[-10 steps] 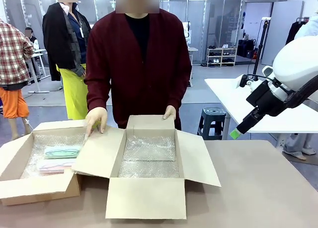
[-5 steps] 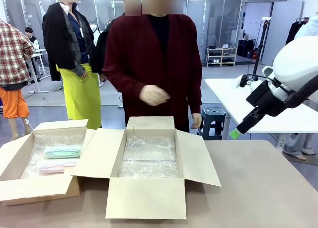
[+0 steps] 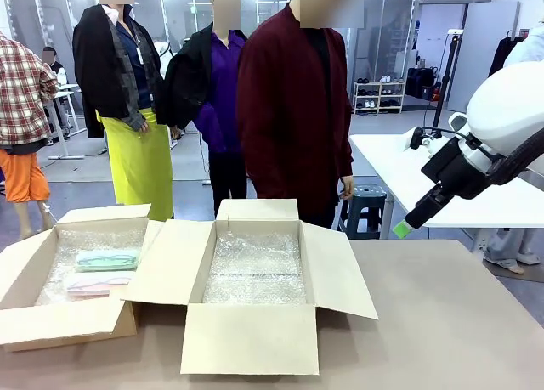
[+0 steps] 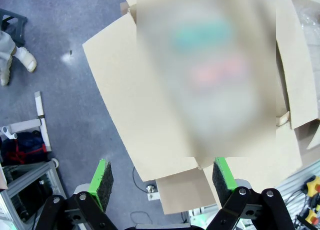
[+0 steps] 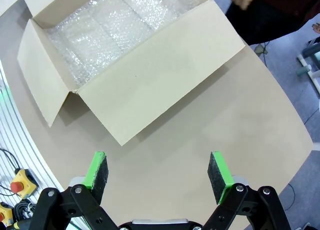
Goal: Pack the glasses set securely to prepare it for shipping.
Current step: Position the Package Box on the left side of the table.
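We are looking across a tan table [image 3: 442, 322] taking up the lower half of the front view. A person in a dark red cardigan [image 3: 293, 110] is standing at its far side, upper centre of the frame, turned sideways, one hand [image 3: 346, 186] hanging by the hip.

Two open cardboard boxes are sitting on the table. The larger box [image 3: 255, 322] is lying at lower centre with all flaps spread; bubble wrap [image 3: 255, 267] is lining its floor. In the right wrist view it is filling the upper left of the frame. The smaller box [image 3: 51, 318] is sitting at lower left, its right side tucked under the larger box's left flap.

Inside that smaller box, on more bubble wrap, we are seeing the glasses set: the mint green case [image 3: 106, 259] lying just behind the pink case [image 3: 95, 283], the two close together, contact unclear.

The right arm [image 3: 510, 118] is entering at upper right of the front view, well apart from both boxes. The right gripper [image 5: 159, 177] is hovering over bare table, jaws spread wide, holding nothing.

The left gripper [image 4: 162, 177] is showing at the bottom of the left wrist view, jaws also spread wide and empty, above the smaller box's flap, whose interior is blurred.
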### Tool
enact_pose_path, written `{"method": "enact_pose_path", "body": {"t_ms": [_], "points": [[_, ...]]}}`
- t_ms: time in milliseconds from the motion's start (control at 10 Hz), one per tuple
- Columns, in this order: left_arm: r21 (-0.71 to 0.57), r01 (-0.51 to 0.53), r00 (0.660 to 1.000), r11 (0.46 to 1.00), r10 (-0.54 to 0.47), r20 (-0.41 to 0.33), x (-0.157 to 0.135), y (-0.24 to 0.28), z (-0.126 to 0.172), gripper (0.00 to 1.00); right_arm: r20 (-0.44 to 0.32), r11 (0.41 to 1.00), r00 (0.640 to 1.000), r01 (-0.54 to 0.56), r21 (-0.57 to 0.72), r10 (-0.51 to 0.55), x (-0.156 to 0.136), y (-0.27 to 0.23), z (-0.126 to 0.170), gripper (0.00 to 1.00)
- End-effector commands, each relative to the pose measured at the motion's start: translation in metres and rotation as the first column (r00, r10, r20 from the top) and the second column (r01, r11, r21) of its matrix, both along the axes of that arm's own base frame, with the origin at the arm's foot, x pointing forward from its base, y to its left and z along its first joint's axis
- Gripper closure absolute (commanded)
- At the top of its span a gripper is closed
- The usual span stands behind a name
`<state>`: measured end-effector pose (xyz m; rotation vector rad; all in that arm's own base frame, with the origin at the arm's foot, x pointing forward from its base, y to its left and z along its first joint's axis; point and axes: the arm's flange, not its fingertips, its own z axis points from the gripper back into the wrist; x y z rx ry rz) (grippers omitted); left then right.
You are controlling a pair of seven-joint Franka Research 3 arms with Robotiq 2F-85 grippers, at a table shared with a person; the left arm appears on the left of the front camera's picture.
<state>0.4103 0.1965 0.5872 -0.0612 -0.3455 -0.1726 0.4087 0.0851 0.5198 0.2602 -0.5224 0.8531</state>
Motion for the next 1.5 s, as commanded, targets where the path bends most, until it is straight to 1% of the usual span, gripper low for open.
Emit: {"method": "enact_pose_path", "body": {"t_ms": [0,1400], "points": [[0.009,-0.009,1.000,1.000,0.009,-0.002,0.0015,0.0017,0.0026,0.00,-0.011,1.000,1.000,0.018,-0.004,-0.018,-0.0022,0.0035,0.0012,0.00],[0.009,-0.009,1.000,1.000,0.009,-0.002,0.0015,0.0017,0.0026,0.00,-0.011,1.000,1.000,0.018,-0.004,-0.018,-0.0022,0.0035,0.0012,0.00]]}}
